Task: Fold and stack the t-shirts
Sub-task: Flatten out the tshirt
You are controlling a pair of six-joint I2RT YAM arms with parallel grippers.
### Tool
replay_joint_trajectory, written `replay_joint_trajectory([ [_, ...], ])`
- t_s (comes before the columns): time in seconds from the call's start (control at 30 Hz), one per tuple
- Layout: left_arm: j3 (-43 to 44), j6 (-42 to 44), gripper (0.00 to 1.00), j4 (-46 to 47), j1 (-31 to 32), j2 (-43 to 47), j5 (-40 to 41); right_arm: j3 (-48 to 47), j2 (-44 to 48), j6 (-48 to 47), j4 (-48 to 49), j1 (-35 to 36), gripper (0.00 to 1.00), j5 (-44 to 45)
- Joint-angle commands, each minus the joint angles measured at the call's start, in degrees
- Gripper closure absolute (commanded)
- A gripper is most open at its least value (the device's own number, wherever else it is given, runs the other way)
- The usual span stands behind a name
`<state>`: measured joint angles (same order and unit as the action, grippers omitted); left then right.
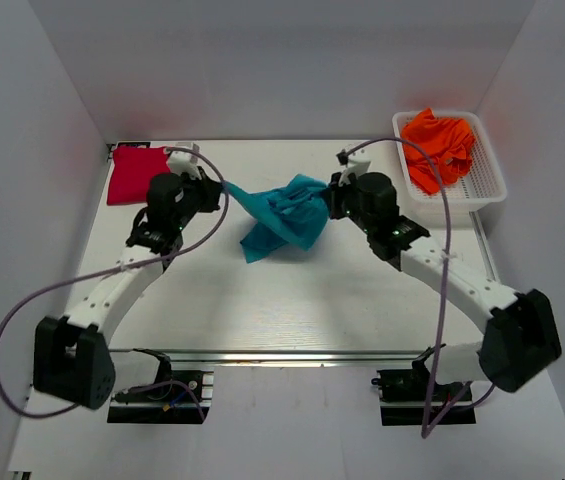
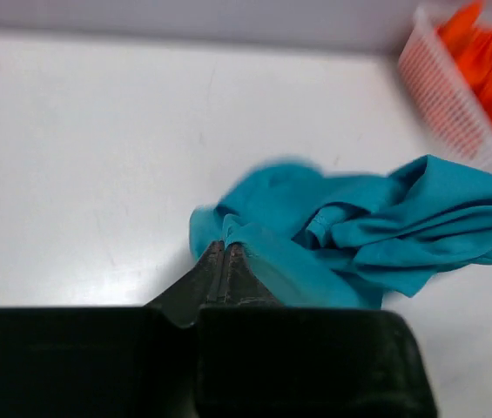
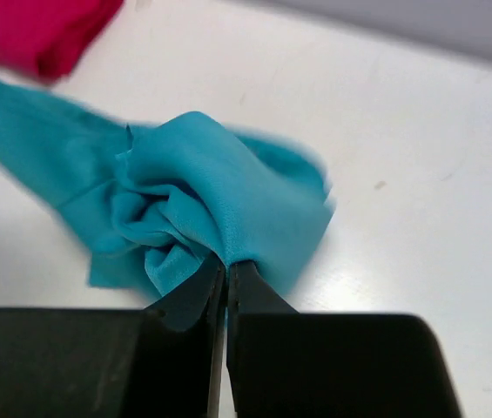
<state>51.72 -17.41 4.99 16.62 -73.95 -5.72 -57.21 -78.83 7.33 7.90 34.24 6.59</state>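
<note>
A crumpled teal t-shirt hangs bunched between both arms over the middle of the table. My left gripper is shut on its left end; in the left wrist view the jaws pinch a fold of the teal cloth. My right gripper is shut on the right end, and the right wrist view shows its jaws closed on the teal fabric. A folded crimson t-shirt lies at the far left, also seen as a red shirt. An orange t-shirt lies in the basket.
A white mesh basket stands at the far right corner, seen again as the basket in the left wrist view. White walls close in the table on three sides. Purple cables loop from both arms.
</note>
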Motion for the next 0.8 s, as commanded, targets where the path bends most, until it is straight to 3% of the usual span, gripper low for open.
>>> replay_joint_trajectory([
  [0.0, -1.1, 1.0, 1.0, 1.4, 0.2, 8.9, 5.0, -0.6, 6.4, -3.2, 3.7, -0.3, 1.0, 8.2],
  [0.3, 3.4, 5.4, 1.0, 0.8, 0.2, 28.3, 15.9, -4.0, 21.0, -9.6, 6.2, -0.2, 1.0, 28.3],
  [0.47, 9.7, 8.2, 1.0, -1.7, 0.2, 33.9, 14.8, -11.1, 26.1, -13.0, 1.4, -0.2, 1.0, 23.5],
  [0.77, 19.1, 9.8, 1.0, -4.1, -1.1, 40.5, 5.9, -25.5, 32.6, -16.0, -10.9, -0.1, 1.0, -2.2],
])
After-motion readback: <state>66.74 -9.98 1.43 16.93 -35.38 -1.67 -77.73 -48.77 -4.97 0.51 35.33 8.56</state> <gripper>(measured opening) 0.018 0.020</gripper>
